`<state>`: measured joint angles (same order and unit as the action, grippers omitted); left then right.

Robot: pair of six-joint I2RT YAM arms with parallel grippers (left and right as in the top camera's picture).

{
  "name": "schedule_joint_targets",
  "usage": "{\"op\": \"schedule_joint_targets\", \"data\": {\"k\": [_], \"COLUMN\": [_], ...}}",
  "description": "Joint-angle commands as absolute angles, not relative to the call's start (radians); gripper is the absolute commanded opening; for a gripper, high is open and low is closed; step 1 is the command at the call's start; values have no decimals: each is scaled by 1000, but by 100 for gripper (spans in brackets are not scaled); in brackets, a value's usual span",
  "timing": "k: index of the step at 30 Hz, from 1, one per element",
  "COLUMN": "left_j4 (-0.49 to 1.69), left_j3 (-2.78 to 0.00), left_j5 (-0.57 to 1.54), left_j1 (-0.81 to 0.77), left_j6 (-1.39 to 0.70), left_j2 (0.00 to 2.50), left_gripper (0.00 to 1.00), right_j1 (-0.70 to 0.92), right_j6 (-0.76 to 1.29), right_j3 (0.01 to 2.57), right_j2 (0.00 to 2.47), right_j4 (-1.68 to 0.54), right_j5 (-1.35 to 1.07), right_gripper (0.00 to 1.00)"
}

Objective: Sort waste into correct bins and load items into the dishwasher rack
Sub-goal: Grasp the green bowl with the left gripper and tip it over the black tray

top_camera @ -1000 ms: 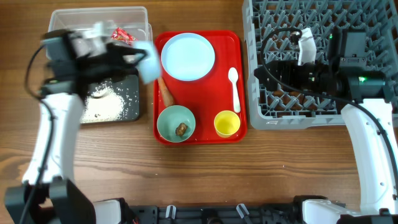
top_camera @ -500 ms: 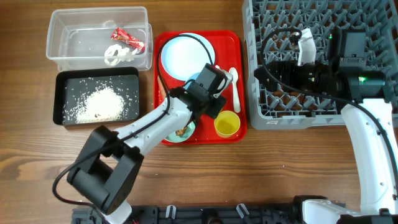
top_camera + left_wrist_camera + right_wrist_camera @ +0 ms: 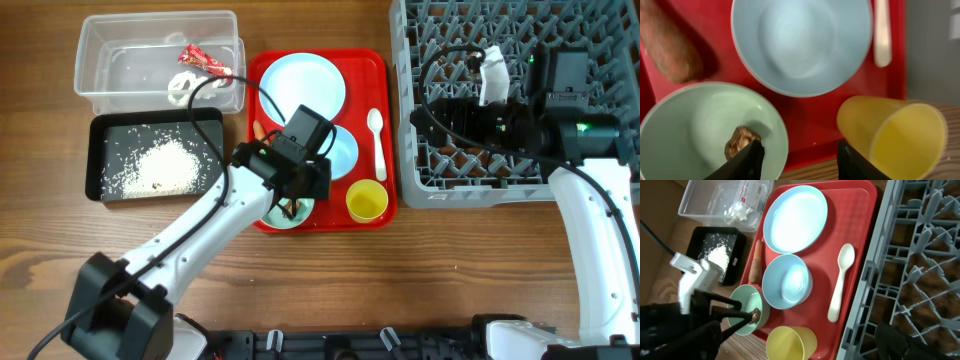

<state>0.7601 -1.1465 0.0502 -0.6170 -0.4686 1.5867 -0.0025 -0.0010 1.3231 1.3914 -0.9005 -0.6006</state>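
Note:
My left gripper is open and empty, low over the mint-green bowl. Its left fingertip is beside the brown food lump in that bowl. On the red tray also stand the pale blue bowl, the pale blue plate, the white spoon, the yellow cup and the carrot. My right gripper is open and empty over the left edge of the grey dishwasher rack.
The clear tub at the far left holds the red-and-white wrapper and crumpled paper. The black tub in front of it holds loose rice. Bare wooden table lies along the front.
My left arm swung from the tubs to the tray. The pale blue bowl it carried now stands on the tray, and the gripper has dropped to the mint-green bowl. The right arm has not moved.

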Motion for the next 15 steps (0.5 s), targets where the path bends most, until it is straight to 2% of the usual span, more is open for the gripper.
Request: {"op": "schedule_joint_targets", "data": {"k": [1, 5, 9, 13, 15], "left_j4": [764, 744, 725, 672, 665], "left_j3": [-1071, -1044, -1044, -1044, -1044], "left_j5": [55, 34, 33, 31, 25], "left_j1": [-621, -627, -645, -689, -690], "left_j6": [-566, -554, -455, -403, -403], "left_j2": [1632, 1643, 1704, 1744, 1747], "left_gripper": [49, 49, 43, 33, 22], "right_j1": [1, 1, 1, 1, 1], "right_j6": [4, 4, 4, 11, 11], "right_j3": [1334, 1334, 1334, 1334, 1334], "right_j2": [1401, 1401, 1401, 1401, 1401], "right_j4": [-900, -899, -903, -902, -906], "right_j5": [-595, -596, -595, -596, -596], "right_gripper": [99, 100, 100, 100, 100]}}
